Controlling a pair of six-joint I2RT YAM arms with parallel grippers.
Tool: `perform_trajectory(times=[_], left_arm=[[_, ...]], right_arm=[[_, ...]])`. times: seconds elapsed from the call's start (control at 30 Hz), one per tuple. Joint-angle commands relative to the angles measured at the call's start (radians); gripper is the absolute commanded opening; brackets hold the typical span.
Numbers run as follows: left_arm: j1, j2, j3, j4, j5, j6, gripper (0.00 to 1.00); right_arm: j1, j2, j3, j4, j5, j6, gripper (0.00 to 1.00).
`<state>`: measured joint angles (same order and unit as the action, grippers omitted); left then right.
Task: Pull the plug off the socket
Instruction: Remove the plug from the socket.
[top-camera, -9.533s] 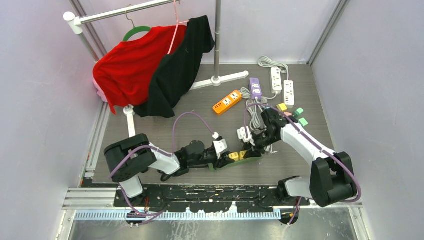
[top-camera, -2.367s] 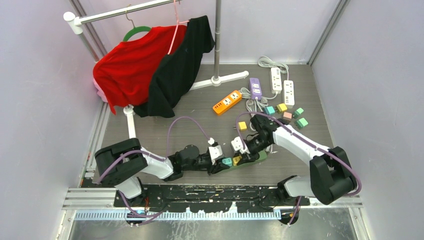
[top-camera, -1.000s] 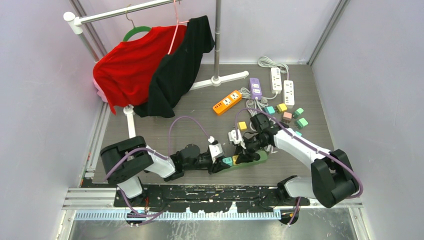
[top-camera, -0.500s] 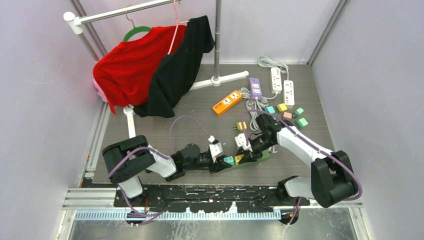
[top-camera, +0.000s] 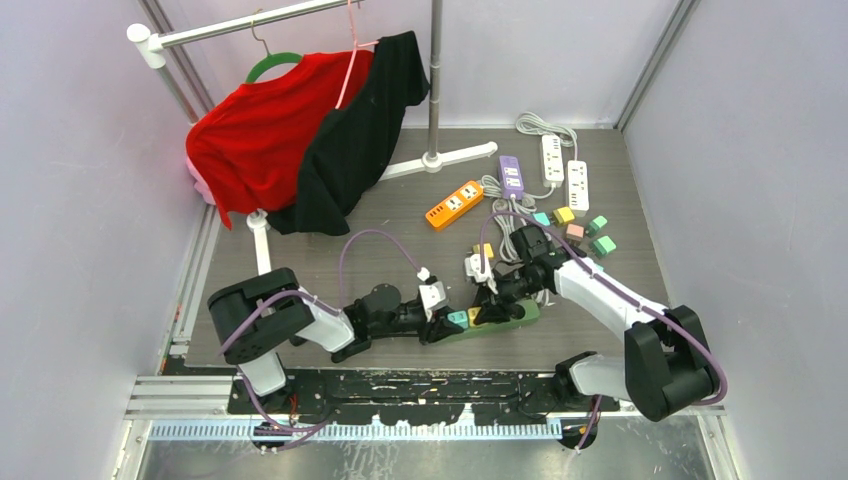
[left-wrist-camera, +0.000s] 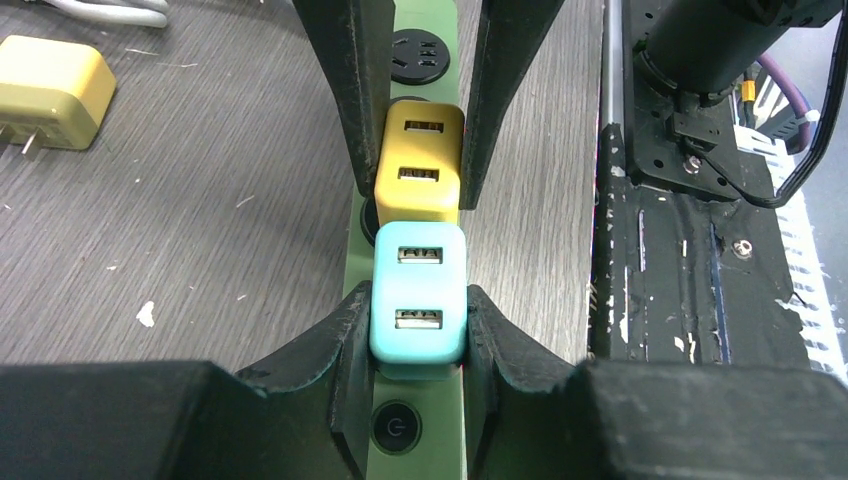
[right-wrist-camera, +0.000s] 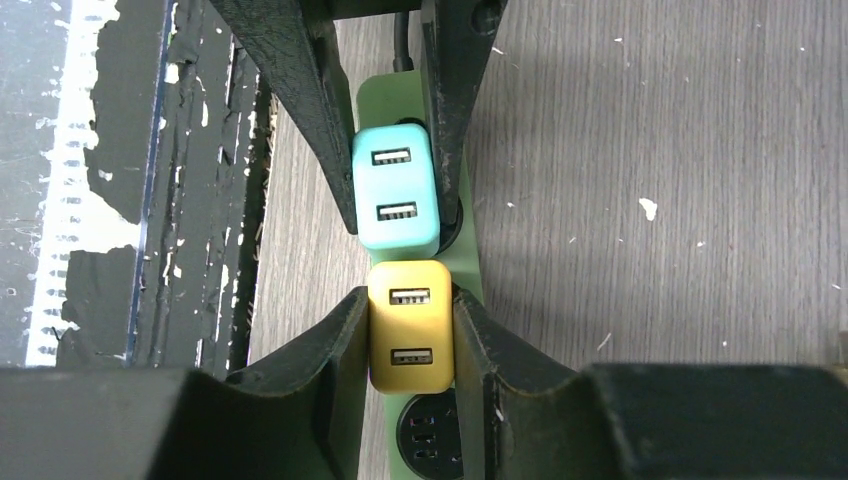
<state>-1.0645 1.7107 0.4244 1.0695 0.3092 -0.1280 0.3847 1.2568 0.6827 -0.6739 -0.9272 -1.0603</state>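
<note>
A green power strip (top-camera: 512, 314) lies near the table's front edge, with a teal plug (top-camera: 457, 319) and a yellow plug (top-camera: 473, 316) plugged in side by side. In the left wrist view, my left gripper (left-wrist-camera: 417, 305) is shut on the teal plug (left-wrist-camera: 418, 290), just past the strip's power button (left-wrist-camera: 397, 428). The yellow plug (left-wrist-camera: 418, 160) sits beyond it, between the right fingers. In the right wrist view, my right gripper (right-wrist-camera: 408, 320) is shut on the yellow plug (right-wrist-camera: 410, 325). The teal plug (right-wrist-camera: 396, 185) sits beyond it, and an empty socket (right-wrist-camera: 430, 435) is nearer.
A loose yellow plug (top-camera: 484, 250) lies on the table behind the strip, also in the left wrist view (left-wrist-camera: 50, 88). Orange (top-camera: 454, 203), purple (top-camera: 511, 176) and white (top-camera: 577, 185) strips and several coloured plugs (top-camera: 600, 244) lie at the back right. A clothes rack with a red garment (top-camera: 262, 140) stands at the back left.
My right gripper has stayed at the green strip and still grips the plugged-in yellow plug. The left gripper has stayed on the teal plug.
</note>
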Motion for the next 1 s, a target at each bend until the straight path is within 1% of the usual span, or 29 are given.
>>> perform_trajectory(times=[0.0, 0.1, 0.13, 0.2, 0.27, 0.33, 0.43, 0.5, 0.63, 0.7, 0.8, 0.87, 0.9, 0.97], left_arm=[[0.008, 0.052, -0.017, -0.185, -0.032, 0.013, 0.00], [0.010, 0.047, -0.020, -0.189, -0.031, 0.014, 0.00], [0.011, 0.046, -0.020, -0.191, -0.030, 0.013, 0.00], [0.012, 0.044, -0.018, -0.192, -0.025, 0.013, 0.00], [0.012, 0.042, -0.013, -0.198, -0.023, 0.010, 0.00], [0.014, 0.042, -0.007, -0.209, -0.018, 0.011, 0.00], [0.014, 0.041, 0.004, -0.229, -0.015, 0.010, 0.00], [0.013, 0.039, 0.008, -0.239, -0.014, 0.009, 0.00], [0.014, 0.037, 0.007, -0.250, -0.013, 0.007, 0.00], [0.015, 0.038, 0.008, -0.256, -0.013, 0.007, 0.00], [0.015, 0.033, 0.007, -0.262, -0.011, 0.007, 0.00], [0.015, 0.031, 0.005, -0.264, -0.010, 0.007, 0.00], [0.017, 0.031, 0.005, -0.264, -0.009, 0.007, 0.00], [0.018, 0.032, 0.008, -0.265, -0.005, 0.005, 0.00]], right_arm=[[-0.058, -0.046, 0.095, -0.034, -0.079, -0.099, 0.01], [-0.078, -0.040, 0.115, -0.236, -0.079, -0.366, 0.01], [-0.079, -0.041, 0.113, -0.278, -0.083, -0.435, 0.01], [-0.079, -0.044, 0.098, -0.316, -0.129, -0.504, 0.01], [-0.062, -0.043, 0.088, -0.328, -0.188, -0.527, 0.01], [-0.026, -0.039, 0.083, -0.299, -0.214, -0.482, 0.01], [0.017, -0.038, 0.065, -0.171, -0.206, -0.335, 0.01], [0.020, -0.036, 0.062, -0.048, -0.199, -0.161, 0.01], [0.004, -0.055, 0.058, 0.141, -0.108, 0.099, 0.01], [-0.016, -0.061, 0.057, 0.151, -0.064, 0.116, 0.01], [-0.063, -0.068, 0.088, 0.037, -0.044, 0.015, 0.01], [-0.090, -0.062, 0.107, -0.077, -0.061, -0.105, 0.01], [-0.095, -0.056, 0.111, -0.153, -0.080, -0.208, 0.01], [-0.096, -0.040, 0.107, -0.331, -0.140, -0.486, 0.01]])
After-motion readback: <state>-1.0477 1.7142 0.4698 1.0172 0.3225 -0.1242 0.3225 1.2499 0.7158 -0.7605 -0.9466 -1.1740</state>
